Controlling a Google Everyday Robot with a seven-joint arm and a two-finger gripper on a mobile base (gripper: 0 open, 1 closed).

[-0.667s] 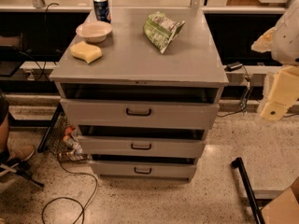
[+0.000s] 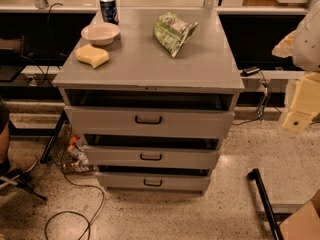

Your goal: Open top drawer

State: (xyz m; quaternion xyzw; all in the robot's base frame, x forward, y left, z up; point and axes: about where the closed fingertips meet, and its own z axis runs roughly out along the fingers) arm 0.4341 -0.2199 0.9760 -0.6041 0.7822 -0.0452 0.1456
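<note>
The top drawer (image 2: pixel 100 120) is the widest grey front of three, just under the cabinet top, with a small black loop handle (image 2: pixel 148 119) at its centre. A dark gap shows above its front. Two narrower grey drawers, the middle (image 2: pixel 115 157) and the bottom (image 2: pixel 175 183), sit below it. My gripper (image 2: pixel 299 109) is a cream-coloured piece at the right edge of the camera view. It hangs below the white arm (image 2: pixel 307 39), well to the right of the cabinet and apart from the handle. It holds nothing that I can see.
On the cabinet top (image 2: pixel 145 59) are a blue soda can (image 2: pixel 108 9), a white bowl (image 2: pixel 100 33), a yellow sponge (image 2: pixel 92 55) and a green chip bag (image 2: pixel 172 32). Cables (image 2: pixel 75 216) and a person's shoe (image 2: pixel 20 165) lie at the left. A black bar (image 2: pixel 264 199) lies on the floor at the right.
</note>
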